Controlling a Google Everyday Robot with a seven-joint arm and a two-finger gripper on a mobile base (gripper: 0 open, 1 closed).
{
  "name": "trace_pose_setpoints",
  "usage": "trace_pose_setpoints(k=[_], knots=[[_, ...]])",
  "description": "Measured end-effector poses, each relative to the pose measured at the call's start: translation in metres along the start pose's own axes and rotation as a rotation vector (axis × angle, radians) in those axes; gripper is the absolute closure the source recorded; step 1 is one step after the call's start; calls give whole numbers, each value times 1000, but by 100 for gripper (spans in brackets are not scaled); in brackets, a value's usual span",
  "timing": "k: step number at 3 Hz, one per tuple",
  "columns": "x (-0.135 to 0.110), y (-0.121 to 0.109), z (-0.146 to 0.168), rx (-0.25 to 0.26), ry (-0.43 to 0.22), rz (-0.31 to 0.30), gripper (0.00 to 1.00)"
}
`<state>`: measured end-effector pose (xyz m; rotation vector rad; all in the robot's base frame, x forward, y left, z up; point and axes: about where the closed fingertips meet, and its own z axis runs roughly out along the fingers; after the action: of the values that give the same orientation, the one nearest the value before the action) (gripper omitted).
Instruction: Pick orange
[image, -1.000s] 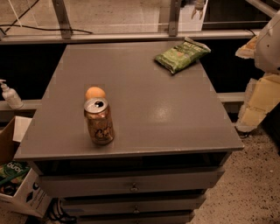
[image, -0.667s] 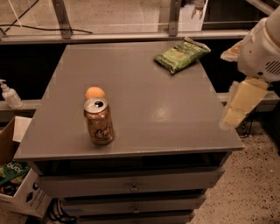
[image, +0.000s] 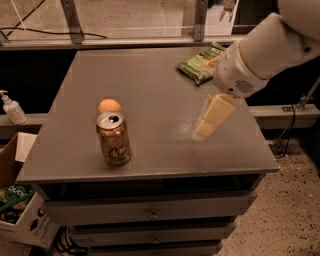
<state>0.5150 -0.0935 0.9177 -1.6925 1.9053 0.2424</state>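
Camera view: small round matte orange fruit (image: 109, 106) sits on grey flat-top desk (image: 150, 75) right behind upright copper-coloured drink can (image: 113, 145), away from the desk's front edge. They're v. close, maybe touching; can't tell.

Cream-coloured robot hand (image: 202, 131) hangs over the desk well off to pic-right of the can, tilted, tip aimed down and toward the can's side. It's wide open. Nothing seems held.

Key relation: from the hand, the fruit lies across the desk, pic-left and a bit further back, w/ the can just in front of it. Fruit is round, so no long axis to line up on. Only one arm.

Count: 1 orange fruit, 1 can, 1 green crinkly snack bag (image: 200, 65) far behind and pic-right of the can, 1 hand.
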Motion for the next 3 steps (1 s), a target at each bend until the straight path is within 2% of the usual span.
trace_pose_setpoints(k=[1, 2, 3], knots=[[-44, -6, 40, -32, -129, -27, 0], [-88, 1, 72, -74, -238, -38, 0], [-90, 3, 73, -71, -248, -46, 0]])
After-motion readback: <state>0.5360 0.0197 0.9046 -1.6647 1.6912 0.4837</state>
